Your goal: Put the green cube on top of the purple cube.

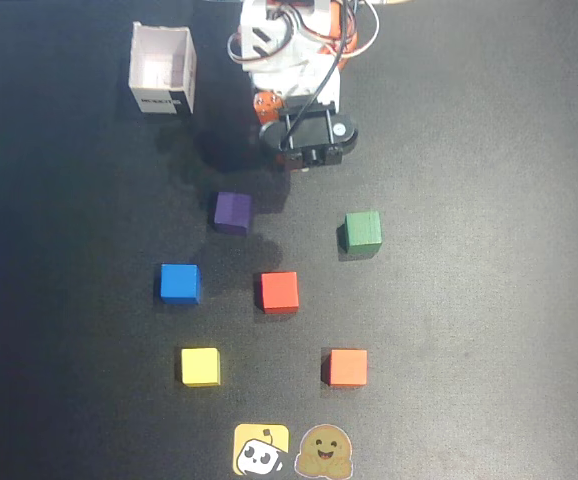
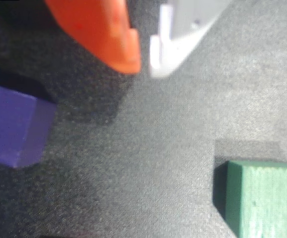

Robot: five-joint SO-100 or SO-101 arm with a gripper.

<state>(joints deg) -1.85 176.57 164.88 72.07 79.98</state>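
In wrist view, nearly closed gripper (image 2: 144,67) (overhead: mostly hidden).

Dark matte mat (image 1: 489,120) covers the whole tabletop, w/ fine woven texture in wrist view. Light comes from above, approx. from the right, casting soft shadows to the left. Pale strip at top edge, maybe bare table.

Overhead view: purple cube (image 1: 232,211) left of green cube (image 1: 362,231), well apart.
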